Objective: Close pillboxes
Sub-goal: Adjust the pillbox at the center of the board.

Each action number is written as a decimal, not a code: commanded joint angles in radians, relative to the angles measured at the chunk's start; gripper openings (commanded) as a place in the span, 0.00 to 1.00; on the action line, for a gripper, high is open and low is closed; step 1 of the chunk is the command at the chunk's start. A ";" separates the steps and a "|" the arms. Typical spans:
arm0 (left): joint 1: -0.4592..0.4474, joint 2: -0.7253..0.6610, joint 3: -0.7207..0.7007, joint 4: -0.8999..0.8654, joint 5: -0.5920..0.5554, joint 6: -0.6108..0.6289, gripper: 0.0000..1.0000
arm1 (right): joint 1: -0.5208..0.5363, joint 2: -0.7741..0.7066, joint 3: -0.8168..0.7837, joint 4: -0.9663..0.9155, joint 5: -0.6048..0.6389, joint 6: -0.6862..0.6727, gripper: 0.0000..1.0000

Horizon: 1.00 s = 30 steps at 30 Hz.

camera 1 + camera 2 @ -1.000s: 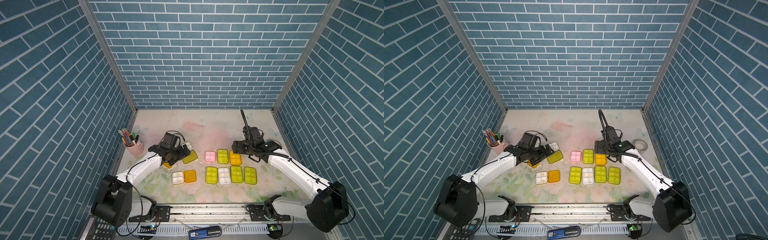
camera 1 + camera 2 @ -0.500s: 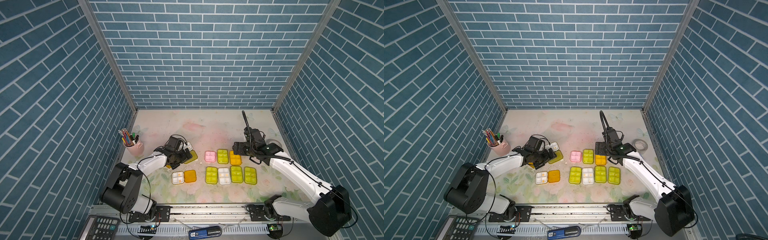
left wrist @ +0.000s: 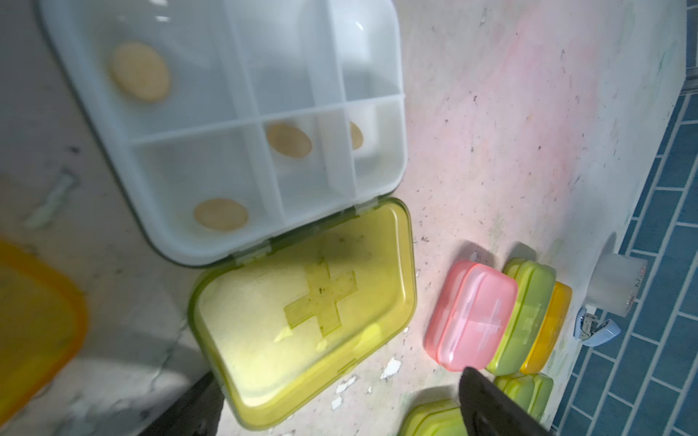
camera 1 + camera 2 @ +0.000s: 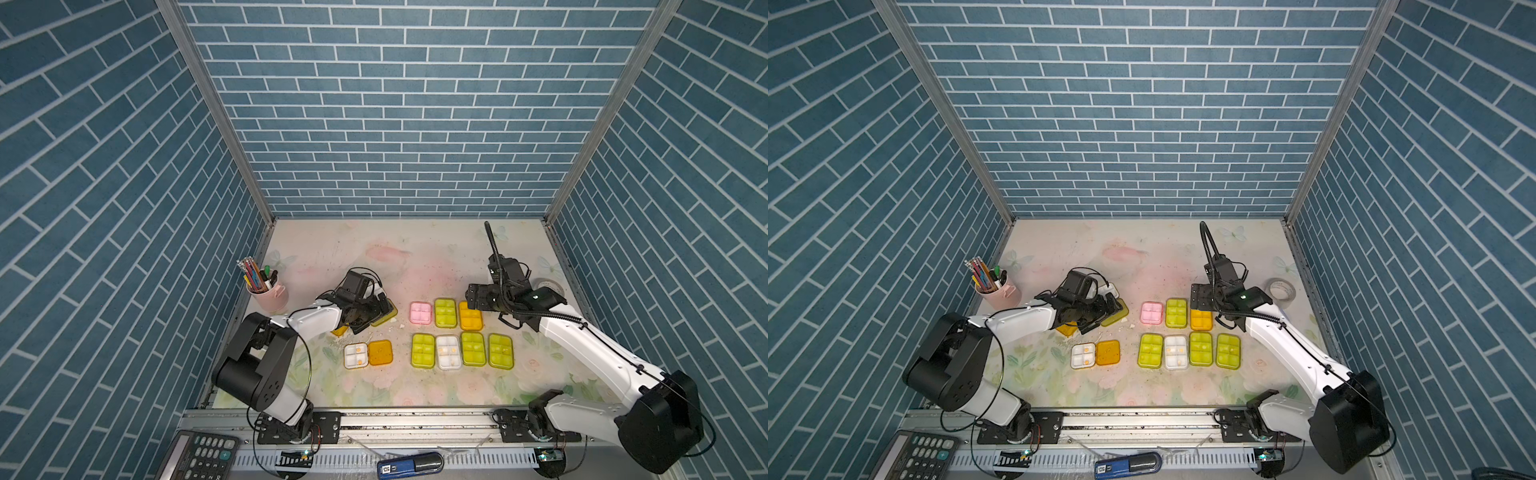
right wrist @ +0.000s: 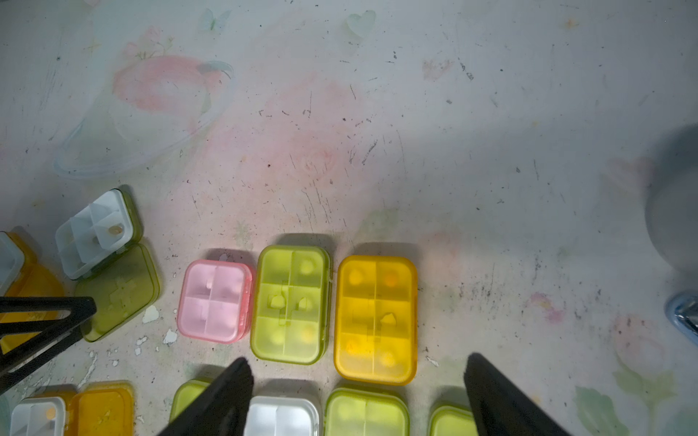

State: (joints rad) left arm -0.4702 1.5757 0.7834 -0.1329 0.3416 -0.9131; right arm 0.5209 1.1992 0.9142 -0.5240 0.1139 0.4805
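In the left wrist view an open pillbox shows its white tray [image 3: 245, 113], holding several tan pills, and its yellow-green lid [image 3: 302, 309] lying flat on the table. My left gripper [image 3: 340, 400] is open, and the lid's free edge lies between its fingers. A top view shows this gripper [image 4: 374, 309] low over that pillbox [image 4: 384, 318]. Another open pillbox has a white tray [image 4: 356, 355] and an orange lid [image 4: 380, 352]. A third open orange one [image 4: 340, 330] is partly hidden under my left arm. Several closed pillboxes [image 4: 445, 312] stand in two rows. My right gripper [image 5: 357, 360] hovers open above the closed orange pillbox [image 5: 376, 319].
A pink cup of pencils [image 4: 268, 295] stands at the left wall. A roll of tape [image 4: 550, 286] lies by the right wall, with a small blue stapler [image 3: 596, 330] near it. A black calculator [image 4: 197, 455] lies off the table's front edge.
My left arm has folded back at the elbow, and its gripper has slid right, toward the yellow-green lid. The right arm has barely moved.
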 commanded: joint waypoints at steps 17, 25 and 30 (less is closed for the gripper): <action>-0.084 0.304 0.335 0.101 0.082 -0.015 0.98 | 0.003 -0.031 0.032 -0.076 0.017 -0.054 0.89; -0.078 0.214 0.470 -0.051 0.139 0.123 0.97 | 0.002 0.041 0.098 -0.055 -0.084 -0.036 0.88; -0.034 0.118 0.502 -0.159 0.132 0.204 0.97 | 0.002 0.132 0.167 0.009 -0.163 -0.014 0.88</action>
State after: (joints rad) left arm -0.5369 1.7443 1.2564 -0.1909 0.4698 -0.7925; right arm 0.5209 1.2888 1.0412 -0.5575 0.0177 0.4419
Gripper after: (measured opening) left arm 0.972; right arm 0.876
